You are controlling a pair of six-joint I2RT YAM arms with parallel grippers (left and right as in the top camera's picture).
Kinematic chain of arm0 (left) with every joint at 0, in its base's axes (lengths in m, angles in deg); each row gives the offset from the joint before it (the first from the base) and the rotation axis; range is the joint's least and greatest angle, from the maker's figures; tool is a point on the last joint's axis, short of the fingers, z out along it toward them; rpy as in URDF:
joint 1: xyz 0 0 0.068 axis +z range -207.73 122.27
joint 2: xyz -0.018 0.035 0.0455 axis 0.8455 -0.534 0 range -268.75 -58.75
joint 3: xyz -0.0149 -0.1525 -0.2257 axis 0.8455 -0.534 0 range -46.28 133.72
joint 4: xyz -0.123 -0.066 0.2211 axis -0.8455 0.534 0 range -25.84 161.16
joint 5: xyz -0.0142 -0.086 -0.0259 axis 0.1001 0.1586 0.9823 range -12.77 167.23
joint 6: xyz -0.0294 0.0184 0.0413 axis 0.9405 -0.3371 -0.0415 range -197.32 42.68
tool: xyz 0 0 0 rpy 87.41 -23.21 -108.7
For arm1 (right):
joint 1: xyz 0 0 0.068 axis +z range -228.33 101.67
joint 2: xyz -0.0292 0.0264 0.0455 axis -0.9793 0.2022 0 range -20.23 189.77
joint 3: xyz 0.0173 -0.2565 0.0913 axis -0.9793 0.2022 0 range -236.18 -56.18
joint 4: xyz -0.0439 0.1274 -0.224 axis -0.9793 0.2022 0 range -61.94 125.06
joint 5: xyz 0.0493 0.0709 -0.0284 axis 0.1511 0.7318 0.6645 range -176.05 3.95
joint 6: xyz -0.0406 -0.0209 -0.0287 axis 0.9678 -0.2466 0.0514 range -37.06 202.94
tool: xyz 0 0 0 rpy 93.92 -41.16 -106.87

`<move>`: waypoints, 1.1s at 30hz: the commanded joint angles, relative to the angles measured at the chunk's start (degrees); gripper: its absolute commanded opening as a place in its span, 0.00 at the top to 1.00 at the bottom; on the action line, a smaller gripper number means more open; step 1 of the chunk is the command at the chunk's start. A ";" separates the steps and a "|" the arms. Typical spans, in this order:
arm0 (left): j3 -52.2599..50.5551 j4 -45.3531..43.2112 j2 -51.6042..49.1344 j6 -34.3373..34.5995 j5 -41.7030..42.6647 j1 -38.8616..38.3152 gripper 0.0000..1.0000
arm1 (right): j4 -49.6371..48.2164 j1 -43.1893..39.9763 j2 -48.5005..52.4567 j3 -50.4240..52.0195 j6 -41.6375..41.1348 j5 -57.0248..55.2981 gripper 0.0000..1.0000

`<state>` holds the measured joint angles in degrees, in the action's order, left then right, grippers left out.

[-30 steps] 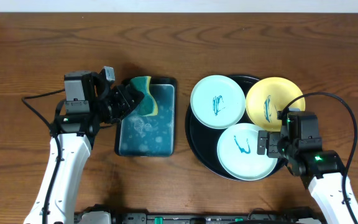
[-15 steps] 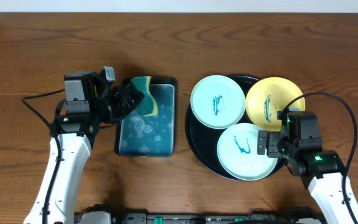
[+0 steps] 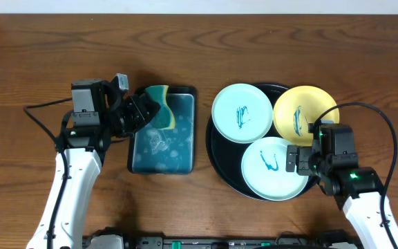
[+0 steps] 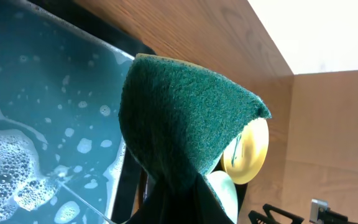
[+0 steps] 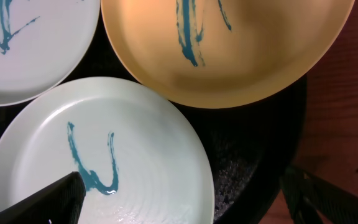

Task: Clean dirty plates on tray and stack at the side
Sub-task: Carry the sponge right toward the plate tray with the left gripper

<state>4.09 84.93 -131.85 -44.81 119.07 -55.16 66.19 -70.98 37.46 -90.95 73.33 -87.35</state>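
Watching the last second back, I see nothing move except a little foam. The left jaws stay clamped tight on the green sponge (image 3: 160, 114) at the far end of the soapy teal tray (image 3: 179, 152), and the right jaws hang fully spread and empty over the near mint plate (image 3: 273, 168). All 3 plates, that one, the far mint plate (image 3: 242, 113) and the yellow plate (image 3: 306, 114), sit on the black tray (image 3: 219, 158), each carrying its teal scribble. I judge wiping has not begun; nothing is stacked on the desk (image 3: 254, 48).
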 commanded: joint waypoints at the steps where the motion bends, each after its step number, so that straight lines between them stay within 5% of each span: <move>1: 0.13 0.68 -0.26 -2.93 -0.48 0.24 0.92 | 0.00 0.13 -0.02 -1.07 0.44 -0.59 0.01; 13: 0.09 4.70 -0.26 -13.97 -24.15 -8.92 0.92 | -0.02 0.13 -0.02 -1.07 0.44 -0.59 0.01; 19: 0.09 5.64 -0.68 -14.03 -38.64 -17.20 0.92 | 0.02 0.13 -0.02 -1.07 0.44 -0.59 0.01; 33: 0.09 5.68 -12.15 -8.09 -42.75 -24.48 0.92 | 0.02 0.13 -0.02 -1.07 0.44 -0.59 0.01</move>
<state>4.09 90.66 -142.28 -55.73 78.20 -79.03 66.19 -70.98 37.46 -90.95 73.31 -87.35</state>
